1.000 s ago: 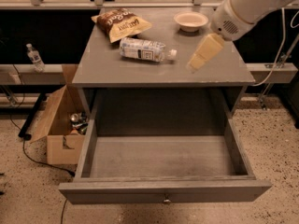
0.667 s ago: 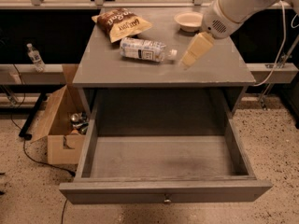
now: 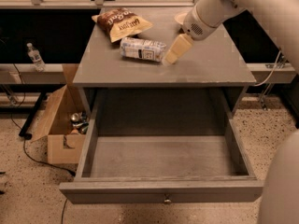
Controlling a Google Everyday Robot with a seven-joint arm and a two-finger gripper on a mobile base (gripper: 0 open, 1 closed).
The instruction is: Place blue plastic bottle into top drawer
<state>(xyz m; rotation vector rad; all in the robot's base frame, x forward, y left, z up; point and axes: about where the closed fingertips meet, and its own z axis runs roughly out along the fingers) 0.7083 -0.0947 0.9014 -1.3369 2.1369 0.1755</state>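
clear blue-labelled plastic bottle [image 3: 142, 49] lies near the grey table's [image 3: 210, 66] middle; cream gripper [image 3: 174, 52] just beside its right-edge end, grip state unclear.

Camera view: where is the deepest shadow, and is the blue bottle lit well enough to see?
In the camera view, the cabinet top is evenly lit, so the blue plastic bottle shows clearly, with the gripper just right of it; the deepest shadow fills the cavity behind the open top drawer, whose floor is dimmer but readable.
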